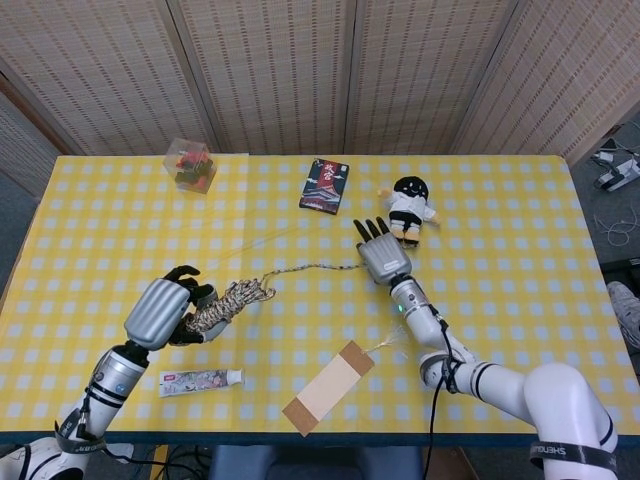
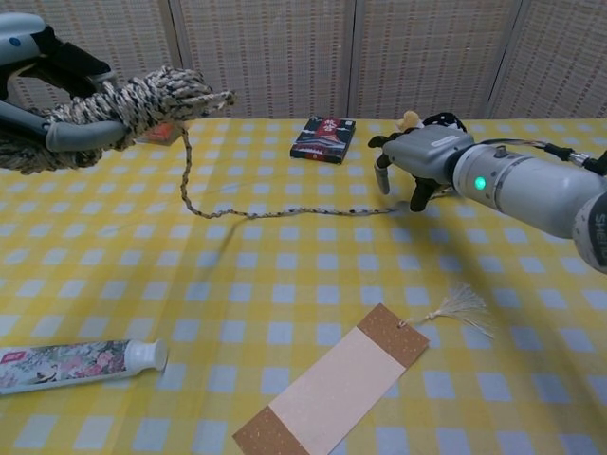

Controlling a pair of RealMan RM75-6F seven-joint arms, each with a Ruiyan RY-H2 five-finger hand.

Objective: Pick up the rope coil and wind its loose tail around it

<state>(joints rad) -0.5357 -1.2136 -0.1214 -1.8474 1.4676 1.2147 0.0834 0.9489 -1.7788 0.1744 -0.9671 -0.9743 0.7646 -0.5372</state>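
Chest view only: rope coil (image 2: pixel 133 106) above table (image 2: pixel 285 284).

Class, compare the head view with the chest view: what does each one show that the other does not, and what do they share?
Only the head view shows the whole clear box of small items at the table's far left and both forearms in full. Only the chest view shows the rope tail hanging down from the lifted rope coil to the yellow checked table. Both show the left hand holding the coil, the right hand at the tail's end, the tube, bookmark, dark packet and doll.
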